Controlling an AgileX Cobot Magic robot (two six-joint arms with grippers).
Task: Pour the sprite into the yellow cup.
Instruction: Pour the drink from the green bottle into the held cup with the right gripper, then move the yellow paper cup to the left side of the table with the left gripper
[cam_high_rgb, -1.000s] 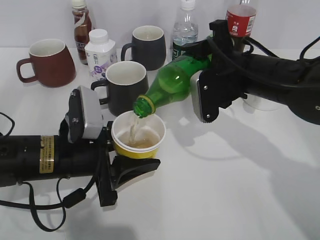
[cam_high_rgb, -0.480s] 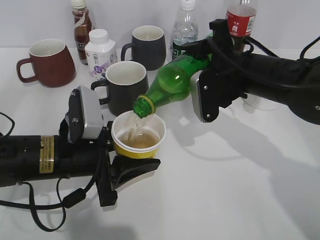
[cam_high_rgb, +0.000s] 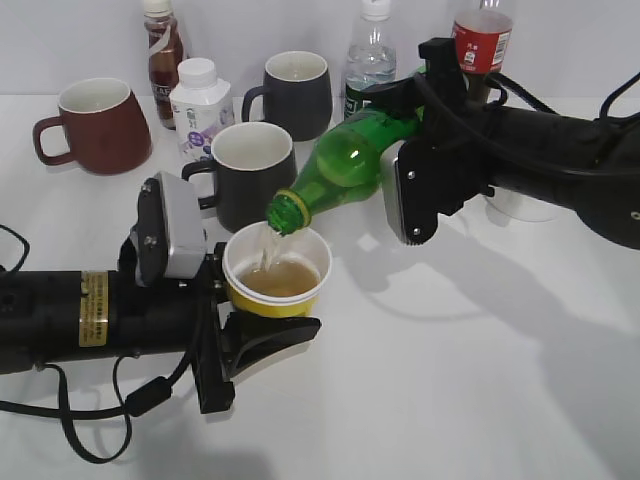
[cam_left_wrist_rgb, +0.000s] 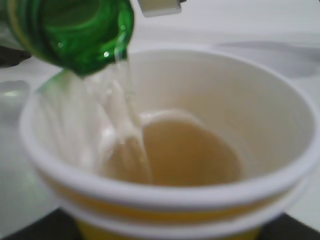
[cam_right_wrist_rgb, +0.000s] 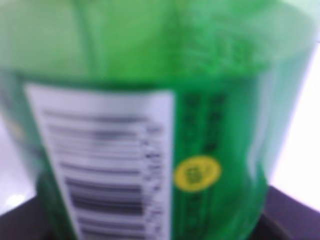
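Note:
The sprite (cam_high_rgb: 340, 170) is a green bottle, uncapped and tilted mouth-down to the left. Its mouth sits over the yellow cup (cam_high_rgb: 277, 285). A clear stream runs from the mouth into the cup, which holds pale liquid. My right gripper (cam_high_rgb: 405, 115) is shut on the sprite's body; its label and barcode fill the right wrist view (cam_right_wrist_rgb: 150, 165). My left gripper (cam_high_rgb: 245, 315) is shut on the yellow cup from the left and holds it upright. The left wrist view shows the cup (cam_left_wrist_rgb: 190, 200) close up with the bottle mouth (cam_left_wrist_rgb: 80, 35) above it.
Close behind the cup stands a dark mug (cam_high_rgb: 250, 170). Further back are another dark mug (cam_high_rgb: 295, 92), a dark red mug (cam_high_rgb: 95, 125), a small white bottle (cam_high_rgb: 200, 105), a brown drink bottle (cam_high_rgb: 163, 55), a clear water bottle (cam_high_rgb: 370, 55) and a cola bottle (cam_high_rgb: 482, 40).
The pour goes on and the liquid in the cup has risen slightly. Both arms and the bottle hold nearly the same pose.

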